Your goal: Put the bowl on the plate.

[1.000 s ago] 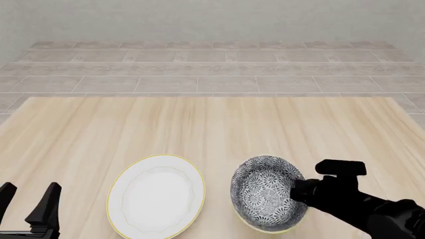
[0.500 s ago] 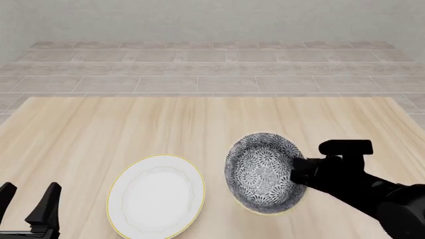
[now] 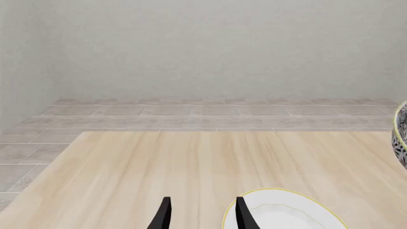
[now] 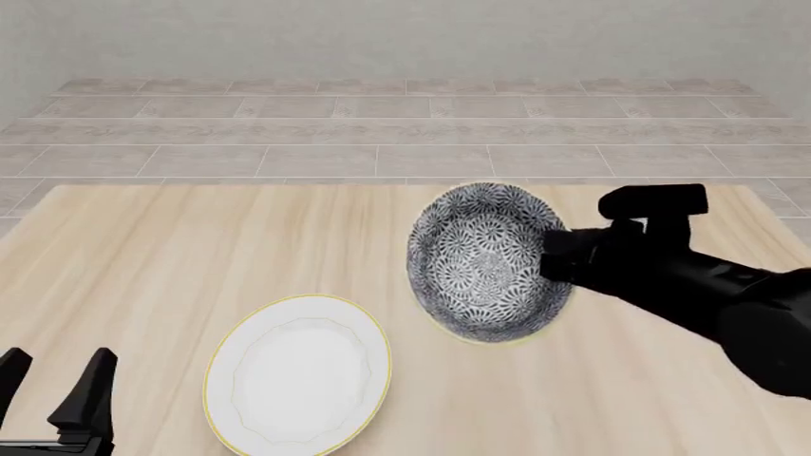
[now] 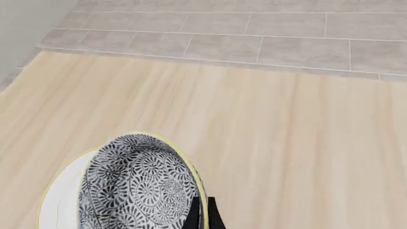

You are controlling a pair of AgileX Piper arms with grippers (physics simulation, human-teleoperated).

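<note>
Bowl gripped at its rim by right end effector, aloft, not yet over plate; left end effector open, idle.

The plate lies bare-topped on the counter, nothing over it. The bowl, lifted in the right hand, hangs right of and beyond it; the left hand sits apart at the plate's left
</note>
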